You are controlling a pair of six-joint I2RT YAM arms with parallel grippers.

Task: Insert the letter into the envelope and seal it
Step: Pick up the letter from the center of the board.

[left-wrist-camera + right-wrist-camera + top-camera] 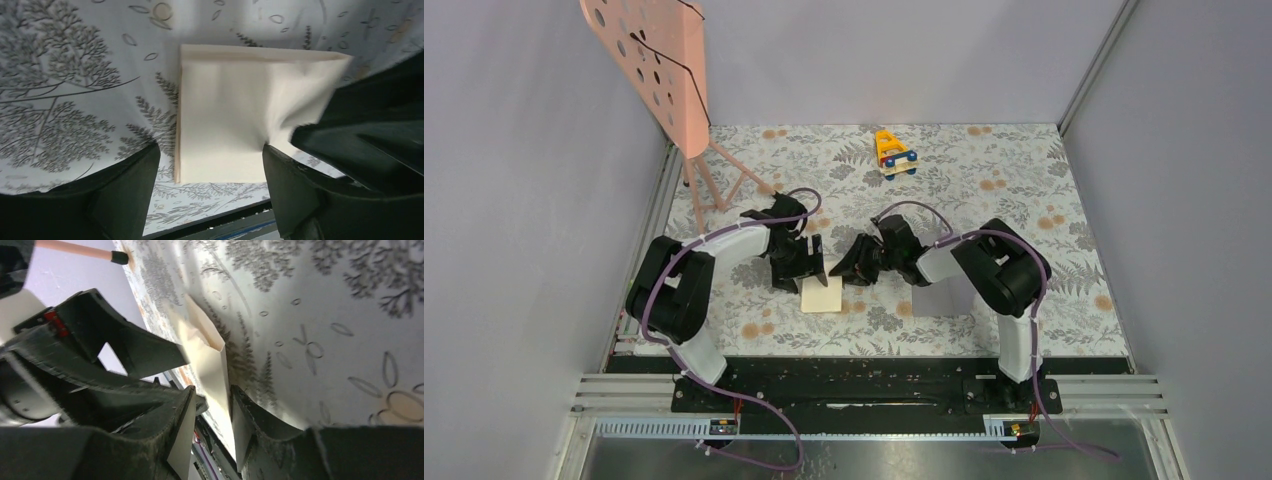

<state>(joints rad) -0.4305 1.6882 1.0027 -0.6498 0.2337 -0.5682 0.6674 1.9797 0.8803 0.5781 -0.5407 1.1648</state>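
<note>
Left hand (210,155): wide, a finger on each side of the letter's left edge, not gripping.
Right hand (214,400): narrow, astride the letter's right edge; cannot tell if it grips.
Letter (822,295): cream, folded, between the 2 hands.
Envelope (944,299): flat on worktop (1024,200), right of the letter, partly under the right arm.

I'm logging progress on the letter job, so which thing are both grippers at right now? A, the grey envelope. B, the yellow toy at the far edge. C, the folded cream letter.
C: the left gripper and the right gripper both meet at the folded cream letter, each with its fingers either side of it, while the envelope lies apart to its right.
</note>
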